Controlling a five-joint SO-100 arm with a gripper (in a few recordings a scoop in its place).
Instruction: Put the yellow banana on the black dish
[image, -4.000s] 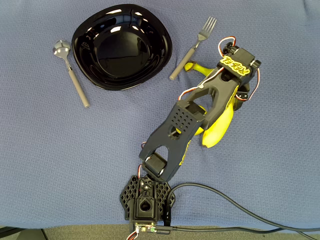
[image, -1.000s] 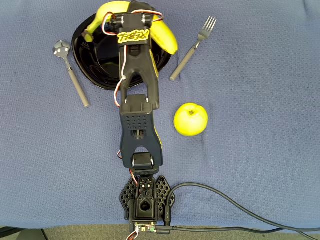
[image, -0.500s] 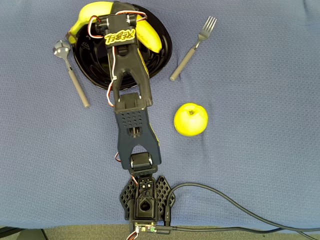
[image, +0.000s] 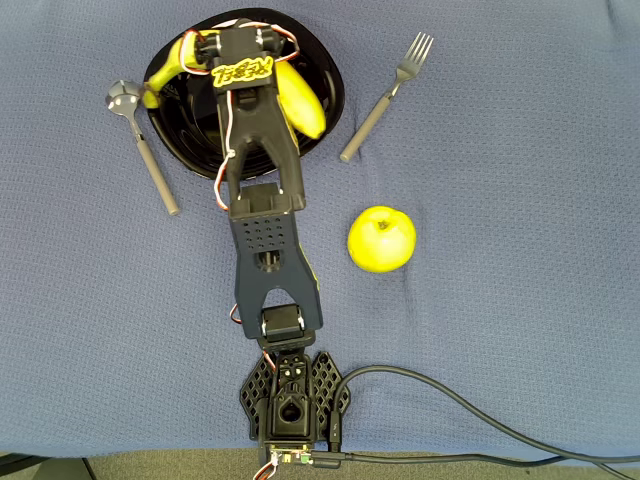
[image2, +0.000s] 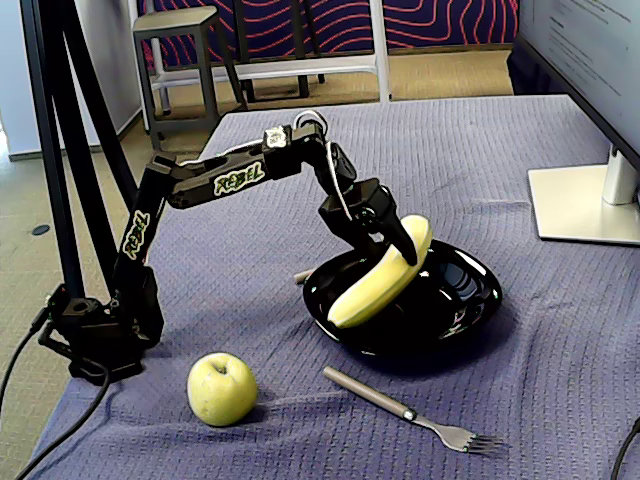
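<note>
The yellow banana (image2: 378, 278) slants over the black dish (image2: 455, 305) in the fixed view. Its lower end is down inside the dish and its upper end is raised. My gripper (image2: 403, 243) is shut on the banana near that upper end. From overhead, the arm's wrist covers the banana's middle. One yellow end (image: 300, 100) shows to the right of the wrist and the stem end (image: 163, 80) reaches the left rim of the black dish (image: 190, 145). The gripper's jaws are hidden under the wrist in the overhead view.
A yellow-green apple (image: 381, 239) sits to the right of the arm on the blue cloth. A fork (image: 385, 97) lies right of the dish and a spoon (image: 143, 143) lies left of it. A monitor foot (image2: 585, 200) stands at the table's far side in the fixed view.
The arm carried the banana from beside the fork leftward to the dish. Over the last second the banana came down into the dish.
</note>
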